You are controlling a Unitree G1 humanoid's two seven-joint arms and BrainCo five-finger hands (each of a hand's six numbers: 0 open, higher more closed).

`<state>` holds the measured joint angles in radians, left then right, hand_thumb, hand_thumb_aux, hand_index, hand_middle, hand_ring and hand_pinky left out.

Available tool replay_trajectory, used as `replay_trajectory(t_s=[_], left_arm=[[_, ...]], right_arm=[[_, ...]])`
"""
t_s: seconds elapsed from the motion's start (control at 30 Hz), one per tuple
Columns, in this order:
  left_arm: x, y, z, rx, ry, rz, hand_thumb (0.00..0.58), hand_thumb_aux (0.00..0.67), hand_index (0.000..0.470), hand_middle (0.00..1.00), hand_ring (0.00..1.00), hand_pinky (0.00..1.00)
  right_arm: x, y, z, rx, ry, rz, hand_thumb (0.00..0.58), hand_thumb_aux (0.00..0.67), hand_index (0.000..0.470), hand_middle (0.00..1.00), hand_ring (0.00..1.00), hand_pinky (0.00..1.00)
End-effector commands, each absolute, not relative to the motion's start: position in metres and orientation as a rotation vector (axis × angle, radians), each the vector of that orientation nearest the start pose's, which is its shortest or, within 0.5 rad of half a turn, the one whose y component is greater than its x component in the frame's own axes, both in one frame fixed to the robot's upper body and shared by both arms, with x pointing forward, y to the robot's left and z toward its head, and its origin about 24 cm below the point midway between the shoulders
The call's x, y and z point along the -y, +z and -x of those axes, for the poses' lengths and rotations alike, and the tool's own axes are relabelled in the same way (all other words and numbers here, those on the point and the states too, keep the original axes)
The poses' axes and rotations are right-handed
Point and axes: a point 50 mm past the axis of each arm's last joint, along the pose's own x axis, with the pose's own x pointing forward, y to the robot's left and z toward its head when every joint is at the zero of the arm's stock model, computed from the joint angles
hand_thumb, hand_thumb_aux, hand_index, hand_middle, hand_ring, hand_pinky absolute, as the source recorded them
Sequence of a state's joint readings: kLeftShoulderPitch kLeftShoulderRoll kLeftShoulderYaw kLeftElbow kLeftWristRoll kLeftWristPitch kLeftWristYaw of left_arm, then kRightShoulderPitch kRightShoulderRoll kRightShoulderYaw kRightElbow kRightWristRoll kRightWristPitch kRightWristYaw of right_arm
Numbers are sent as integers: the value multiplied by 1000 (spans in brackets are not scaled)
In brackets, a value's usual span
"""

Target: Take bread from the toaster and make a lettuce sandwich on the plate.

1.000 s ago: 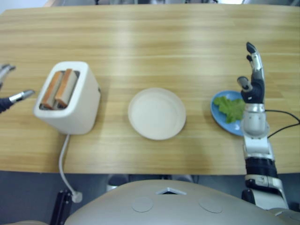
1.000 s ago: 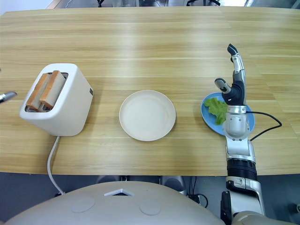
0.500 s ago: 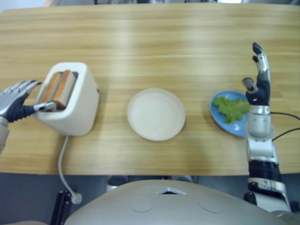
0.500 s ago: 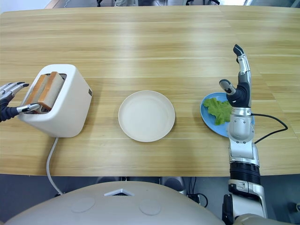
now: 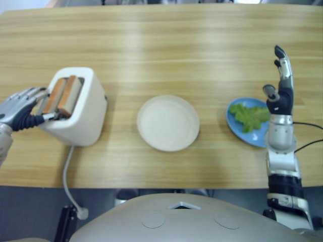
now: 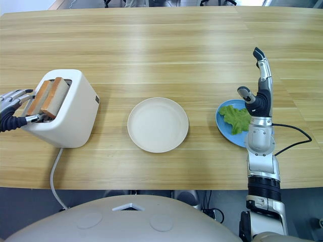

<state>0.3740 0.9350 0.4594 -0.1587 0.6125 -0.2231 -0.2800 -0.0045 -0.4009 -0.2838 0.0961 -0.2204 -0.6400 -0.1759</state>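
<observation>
Two bread slices (image 5: pixel 63 95) are standing in the slots of the white toaster (image 5: pixel 86 118) at the bench's (image 5: pixel 166 45) left. The left hand (image 5: pixel 20 107) is hovering against its outer edge, fingers spread and loose. The empty plate (image 5: pixel 168 122) is sitting mid-bench. The right hand (image 5: pixel 280 91) is standing upright, fingers extended, beside the lettuce (image 5: pixel 248 116) on a blue dish (image 5: pixel 241 132).

wooden table (image 6: pixel 161 45), black cable (image 6: pixel 288 125) at right
</observation>
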Motion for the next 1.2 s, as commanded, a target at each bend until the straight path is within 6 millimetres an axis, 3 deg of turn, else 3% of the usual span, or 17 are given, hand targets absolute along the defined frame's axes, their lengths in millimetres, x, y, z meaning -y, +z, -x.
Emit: replay_trajectory(t_s=[0.03,0.37,0.73,0.77,0.8,1.2], left_arm=[[-339,139,-186,-236,-194,-1615,580,670,460,0,0,0],[-332,149,-201,-130,-81,-1461,580,670,460,0,0,0],[-331,172,-211,71,174,-1237,580,670,460,0,0,0],[-330,172,-212,89,190,-1226,580,670,460,733,733,733],[-329,173,-213,100,198,-1216,580,670,460,1000,1000,1000],[-325,163,-223,106,189,-1210,580,670,460,1000,1000,1000]], right_arm=[[271,121,-226,606,-282,624,0,0,0,0,0,0],[270,121,-225,601,-289,622,0,0,0,0,0,0],[269,121,-225,608,-283,622,0,0,0,0,0,0],[269,121,-225,609,-283,622,0,0,0,0,0,0],[269,122,-224,610,-282,622,0,0,0,0,0,0],[270,121,-222,609,-286,639,0,0,0,0,0,0]])
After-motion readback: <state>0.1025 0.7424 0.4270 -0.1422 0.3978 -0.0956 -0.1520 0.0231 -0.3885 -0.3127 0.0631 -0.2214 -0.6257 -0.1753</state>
